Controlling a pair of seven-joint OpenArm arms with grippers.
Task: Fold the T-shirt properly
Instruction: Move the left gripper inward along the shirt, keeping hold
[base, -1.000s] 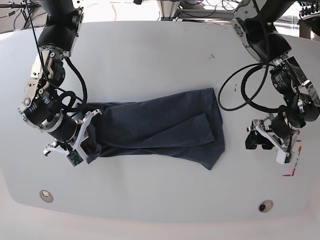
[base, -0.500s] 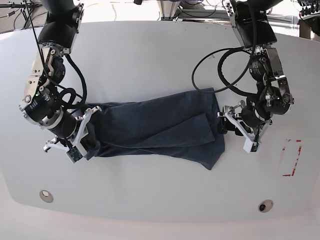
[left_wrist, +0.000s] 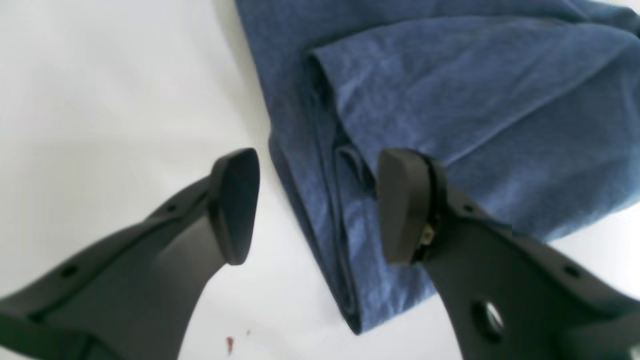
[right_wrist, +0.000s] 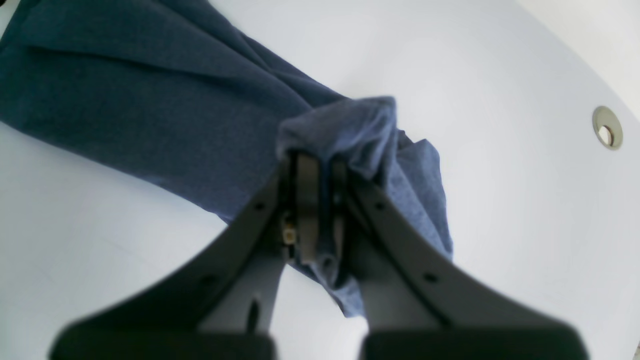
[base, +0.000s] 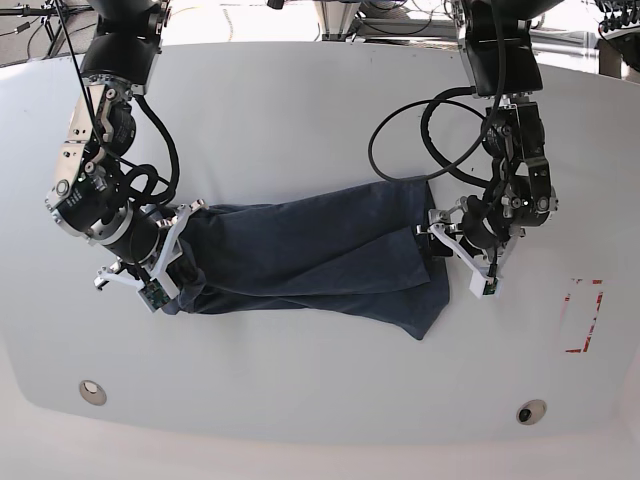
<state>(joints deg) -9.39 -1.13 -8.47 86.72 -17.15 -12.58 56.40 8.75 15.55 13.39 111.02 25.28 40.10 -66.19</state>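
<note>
White tabletop (base: 300, 120) carries everything. T-shirt (base: 310, 255), dark navy heathered, lies mid-table as a long band folded lengthwise, running left to right; no lettering or label visible in these views. Band's right end is wider with a loose corner hanging toward the near edge.

Right pincer (right_wrist: 315, 200), at the band's left end in the base view, is clenched on a bunched-up wad of shirt fabric, holding it well up off the tabletop. Left pincer (left_wrist: 320, 200), at the band's right end, is released, jaws apart, straddling the layered edge there: one finger over bare tabletop, the other over cloth. Contact with the fabric unclear.

Step in hand, by my read: getting both ends gripped for the crosswise fold. Next move calls for the left pincer to drop and close on all stacked layers at that edge, then both ends lifted together. Risk: catching the top layer only.
</note>
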